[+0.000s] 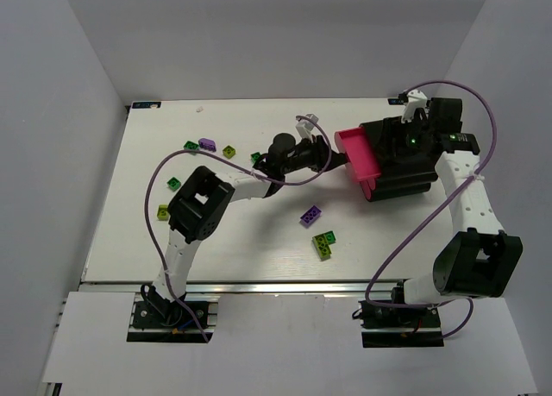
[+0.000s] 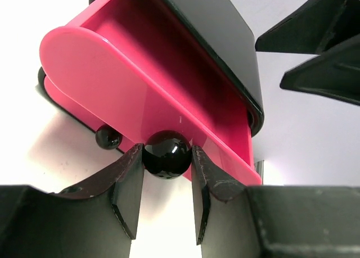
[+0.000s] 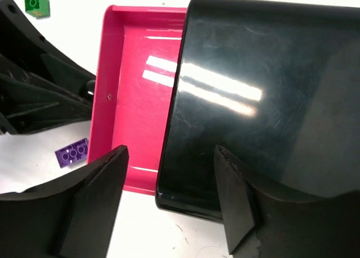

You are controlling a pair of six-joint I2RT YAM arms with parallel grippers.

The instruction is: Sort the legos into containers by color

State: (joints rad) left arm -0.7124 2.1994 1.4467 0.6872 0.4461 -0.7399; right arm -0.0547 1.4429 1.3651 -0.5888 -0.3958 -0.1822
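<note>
- Pale grey walls are closing in the scene on three sides, plain and unmarked
- A white table is filling the floor of the enclosure, its matte top carrying everything else, with a metal rail running along its near edge
- The left arm is stretching across the middle toward the right, while the right arm is folding back over the right side; purple cables are looping off both
- A glossy black cabinet is sitting at the right of the table, its top reflecting bright strips of light
- A magenta-pink drawer is standing pulled out of the cabinet toward the left, its shiny floor catching the light
- The right gripper is hovering at the cabinet with jaws spread wide, one finger over the black top and the other just off its edge; contact cannot be made out
- The left gripper is clamping the drawer's round black knob, a finger pressing on each side
- The legos are lying loose on the table, all outside the drawer: a purple brick and a lime-green brick in the centre, near the drawer, and a second purple brick among green and lime ones at the left
- A second knob is peeking out beneath the drawer
</note>
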